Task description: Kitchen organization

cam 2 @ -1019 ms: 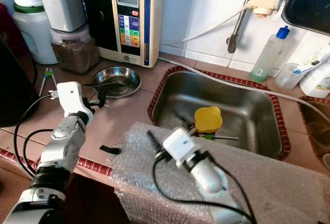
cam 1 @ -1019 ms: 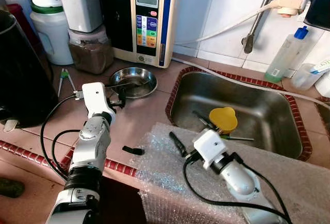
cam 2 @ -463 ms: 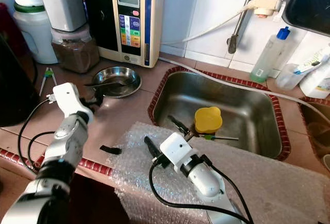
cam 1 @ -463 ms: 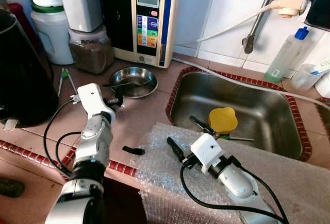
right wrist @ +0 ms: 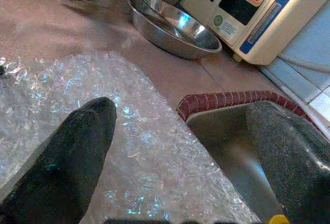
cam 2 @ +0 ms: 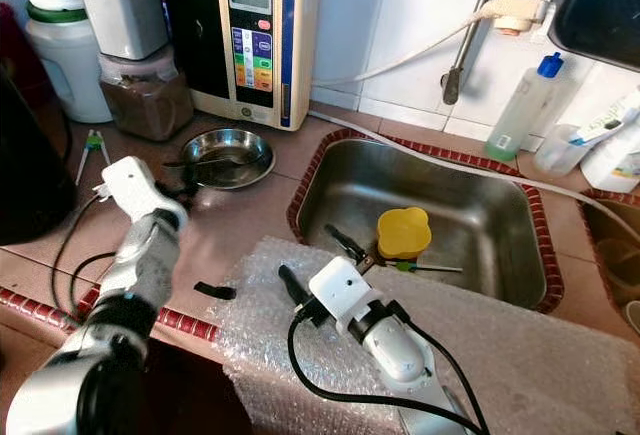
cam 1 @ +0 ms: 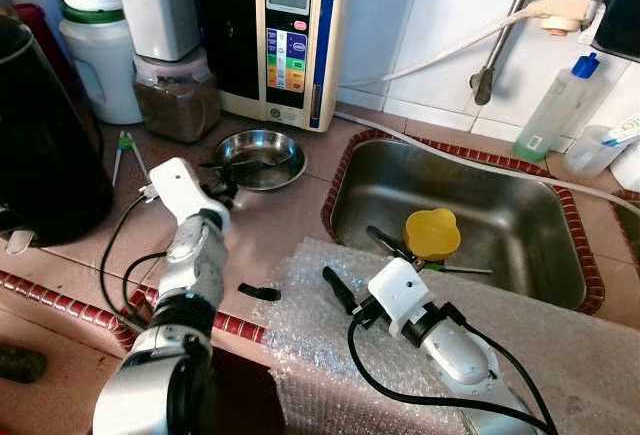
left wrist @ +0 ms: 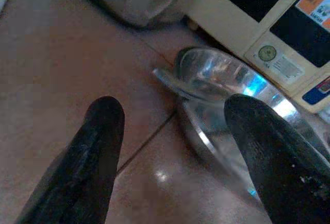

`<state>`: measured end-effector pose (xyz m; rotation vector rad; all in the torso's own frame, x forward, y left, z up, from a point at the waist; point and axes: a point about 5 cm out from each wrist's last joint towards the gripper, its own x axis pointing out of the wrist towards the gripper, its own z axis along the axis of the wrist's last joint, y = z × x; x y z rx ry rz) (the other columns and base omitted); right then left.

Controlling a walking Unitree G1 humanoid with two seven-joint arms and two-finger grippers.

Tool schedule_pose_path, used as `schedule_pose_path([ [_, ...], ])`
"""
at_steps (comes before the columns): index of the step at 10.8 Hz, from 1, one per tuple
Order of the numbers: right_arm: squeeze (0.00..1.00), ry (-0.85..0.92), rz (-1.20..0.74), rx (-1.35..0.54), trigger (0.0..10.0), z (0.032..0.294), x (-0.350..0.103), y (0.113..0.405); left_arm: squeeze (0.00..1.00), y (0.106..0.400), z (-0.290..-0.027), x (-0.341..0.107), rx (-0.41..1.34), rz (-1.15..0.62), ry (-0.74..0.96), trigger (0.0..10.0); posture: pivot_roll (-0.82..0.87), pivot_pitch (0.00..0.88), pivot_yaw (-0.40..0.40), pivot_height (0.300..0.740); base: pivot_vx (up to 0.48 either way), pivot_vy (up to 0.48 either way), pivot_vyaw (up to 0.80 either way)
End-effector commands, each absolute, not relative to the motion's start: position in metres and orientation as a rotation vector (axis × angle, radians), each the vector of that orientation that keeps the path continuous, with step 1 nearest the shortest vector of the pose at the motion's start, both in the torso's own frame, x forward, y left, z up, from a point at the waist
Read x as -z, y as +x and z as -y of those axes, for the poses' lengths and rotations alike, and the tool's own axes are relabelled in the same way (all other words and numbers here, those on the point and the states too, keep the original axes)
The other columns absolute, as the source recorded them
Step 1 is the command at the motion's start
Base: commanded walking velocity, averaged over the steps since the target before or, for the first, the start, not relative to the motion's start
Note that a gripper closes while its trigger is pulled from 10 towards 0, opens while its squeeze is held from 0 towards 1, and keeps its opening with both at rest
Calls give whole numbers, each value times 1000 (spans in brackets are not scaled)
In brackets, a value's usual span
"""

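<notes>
Left wrist view — left gripper (left wrist: 172,131), jaws spread, just short of the steel bowl (left wrist: 232,87) ahead between them.

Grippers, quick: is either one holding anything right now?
Left gripper: open, holding nothing, at the steel bowl.
Right gripper: open, holding nothing, over the bubble wrap by the sink.

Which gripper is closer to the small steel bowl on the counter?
Left. The left gripper sits open right at the steel bowl, at its near rim. The right gripper hovers open over the bubble wrap by the sink.
</notes>
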<state>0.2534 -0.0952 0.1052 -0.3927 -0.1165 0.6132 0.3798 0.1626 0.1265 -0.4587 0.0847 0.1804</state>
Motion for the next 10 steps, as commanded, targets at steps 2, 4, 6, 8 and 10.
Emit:
schedule_pose_path([
  [2,1000,-402,119,-608,10000,97,-108,254,0,382,-164,-126,-233,-90,-517,0,116,0,-61,740,0,0,0],
  [4,1000,-399,119,-603,10000,96,-107,253,0,383,-167,-128,-258,-74,-556,0,114,0,-59,740,0,0,0],
  [6,1000,-402,120,-603,10000,95,-108,254,0,384,-172,-129,-275,-65,-546,0,116,0,-59,740,0,0,0],
  [8,1000,-403,122,-603,10000,95,-108,254,0,385,-177,-131,-290,-54,-521,0,120,0,-59,740,0,0,0],
  [10,1000,-401,122,-599,10000,95,-109,255,0,384,-186,-133,-314,-50,-495,0,125,0,-58,740,0,0,0],
])
